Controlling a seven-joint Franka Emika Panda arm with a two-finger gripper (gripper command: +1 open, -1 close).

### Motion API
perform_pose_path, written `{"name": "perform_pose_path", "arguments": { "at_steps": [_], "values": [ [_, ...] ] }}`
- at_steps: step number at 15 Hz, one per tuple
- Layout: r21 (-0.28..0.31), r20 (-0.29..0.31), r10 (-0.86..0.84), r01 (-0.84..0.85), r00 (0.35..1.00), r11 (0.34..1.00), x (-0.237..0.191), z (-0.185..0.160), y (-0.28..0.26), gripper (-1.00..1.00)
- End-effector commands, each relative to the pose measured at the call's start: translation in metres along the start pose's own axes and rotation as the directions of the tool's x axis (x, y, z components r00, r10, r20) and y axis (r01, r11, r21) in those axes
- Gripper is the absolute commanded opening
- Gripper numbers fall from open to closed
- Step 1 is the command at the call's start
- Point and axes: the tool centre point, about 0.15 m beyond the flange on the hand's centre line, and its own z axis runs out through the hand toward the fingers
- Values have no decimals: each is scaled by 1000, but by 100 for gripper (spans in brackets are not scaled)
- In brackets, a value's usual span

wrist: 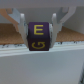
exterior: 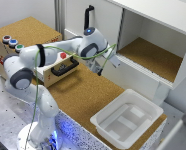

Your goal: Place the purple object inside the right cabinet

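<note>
Purple object [wrist: 38,37] lettered E and G, clamped between fingers [wrist: 21,22], wrist view only

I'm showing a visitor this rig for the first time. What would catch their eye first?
Likely the white robot arm stretching across the cork counter toward the right cabinet. In the wrist view, the purple object, a cube with yellow letters, sits clamped between the jaws. A white tub sits at the counter's near end.
</note>
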Motion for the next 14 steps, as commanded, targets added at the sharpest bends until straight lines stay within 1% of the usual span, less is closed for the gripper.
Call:
{"name": "perform_pose_path", "arguments": {
  "at_steps": [1, 5, 8, 9, 12, 13, 14],
  "values": [
    [107, 124, -55, 41, 991, 993, 83, 67, 19, -100],
    [148, 110, -96, 79, 989, 986, 107, 92, 11, -100],
    [178, 112, -117, 96, 987, 979, 121, 113, 1, -100],
    [180, 107, -130, 110, 986, 978, 126, 120, -3, -100],
    [184, 120, -138, 115, 983, 976, 134, 139, -11, -100],
    [161, 113, -133, 114, 985, 980, 135, 143, -14, 100],
    [157, 101, -123, 106, 987, 982, 135, 147, -15, 100]
  ]
}}
